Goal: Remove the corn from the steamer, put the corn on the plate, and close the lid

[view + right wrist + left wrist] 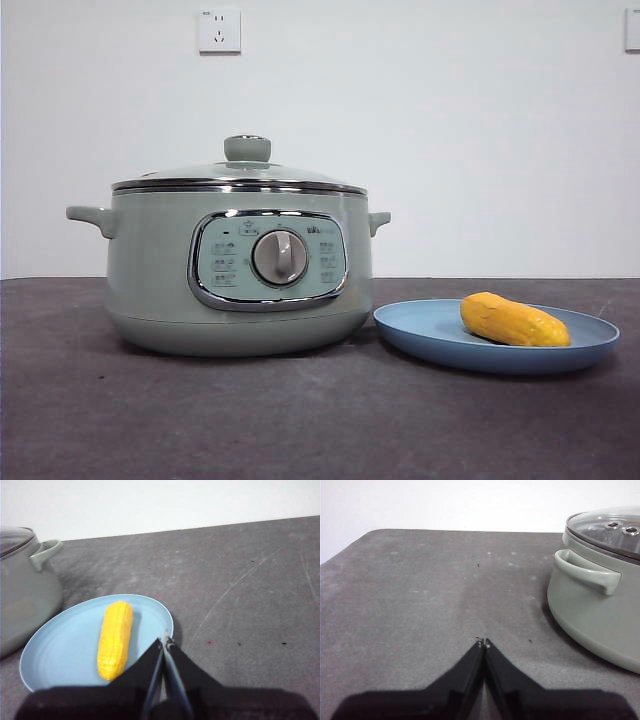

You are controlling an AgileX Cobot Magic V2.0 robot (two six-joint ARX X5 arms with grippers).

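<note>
Right end effector (165, 641) pinched empty; ribbed corn (514, 321) on smooth plate (420, 335); glass lid (238, 178) seated.

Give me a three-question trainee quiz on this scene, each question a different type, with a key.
1. True or false: the corn lies on the plate.
2. Where is the lid? A) beside the plate B) on the steamer C) held by a gripper
3. Fill in: the left gripper and the right gripper both have their jaws ____.

Key: 1 true; 2 B; 3 shut
</note>
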